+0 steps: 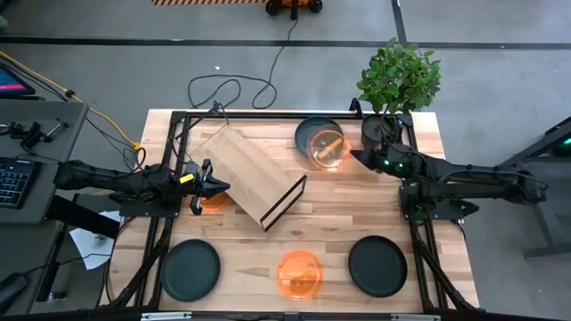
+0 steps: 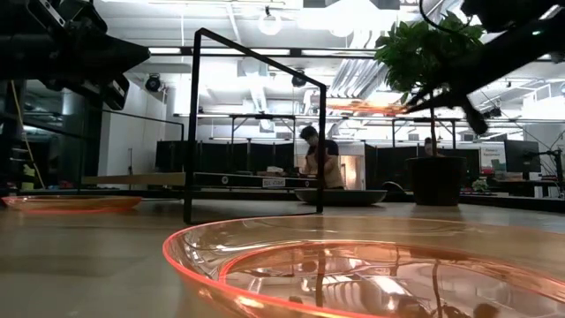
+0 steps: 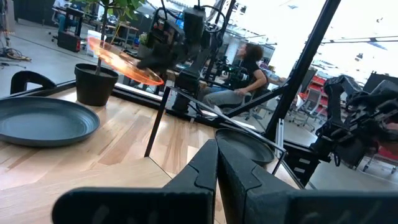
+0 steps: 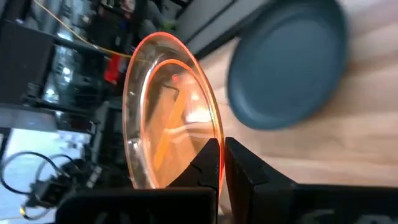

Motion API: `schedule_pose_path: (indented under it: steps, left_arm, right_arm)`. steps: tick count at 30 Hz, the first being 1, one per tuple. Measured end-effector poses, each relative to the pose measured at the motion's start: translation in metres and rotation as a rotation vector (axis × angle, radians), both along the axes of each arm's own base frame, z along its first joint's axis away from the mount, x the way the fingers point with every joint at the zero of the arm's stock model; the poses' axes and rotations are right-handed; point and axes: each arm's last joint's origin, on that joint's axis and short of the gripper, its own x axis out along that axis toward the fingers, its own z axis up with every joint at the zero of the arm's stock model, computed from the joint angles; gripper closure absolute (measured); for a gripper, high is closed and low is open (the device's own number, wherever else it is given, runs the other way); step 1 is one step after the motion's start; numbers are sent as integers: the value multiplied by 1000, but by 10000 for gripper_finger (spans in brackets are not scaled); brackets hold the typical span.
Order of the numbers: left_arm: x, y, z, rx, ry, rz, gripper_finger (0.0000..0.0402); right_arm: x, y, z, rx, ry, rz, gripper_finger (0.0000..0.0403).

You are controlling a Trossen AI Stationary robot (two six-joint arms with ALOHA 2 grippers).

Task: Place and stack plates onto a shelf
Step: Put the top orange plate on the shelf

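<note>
My right gripper [image 1: 355, 155] is shut on a translucent orange plate [image 1: 330, 150], held in the air over a dark grey plate [image 1: 312, 134] lying near the table's far edge. My left gripper [image 1: 221, 186] is shut and empty, raised above a second orange plate [image 1: 214, 200] that lies flat on the table beside the shelf. The shelf [image 1: 252, 171], a light-wood board with a black wire frame [image 1: 285, 203] at its near end, lies diagonally on the table. A third orange plate [image 1: 299, 272] and two dark plates [image 1: 190, 269] [image 1: 377, 266] lie along the near edge. My right gripper pinches the orange plate's rim [image 4: 214, 144] between its two fingers, coming from the table's right side. The plate is lifted clear and tilted, with nothing under it but the dark plate [image 4: 286, 62] on the table.
A potted plant [image 1: 382, 129] stands at the far right corner, close behind my right gripper. A black frame [image 1: 178, 120] runs around the table's edges. People sit in the room beyond the table [image 2: 318, 155].
</note>
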Motion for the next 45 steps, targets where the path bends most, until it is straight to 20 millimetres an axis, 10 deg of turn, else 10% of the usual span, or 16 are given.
schedule_pose_path:
  steps: [14,27,45]
  left_arm:
    - [0,0,0,0,0,0,401]
    - [0,0,0,0,0,0,401]
    - [0,0,0,0,-1,0,401]
  right_arm:
    - [114,-56,45,-178,161,172,403]
    - [226,-102,39,-276,314,909,403]
    - [265,-81,-1,-310,453,1227,403]
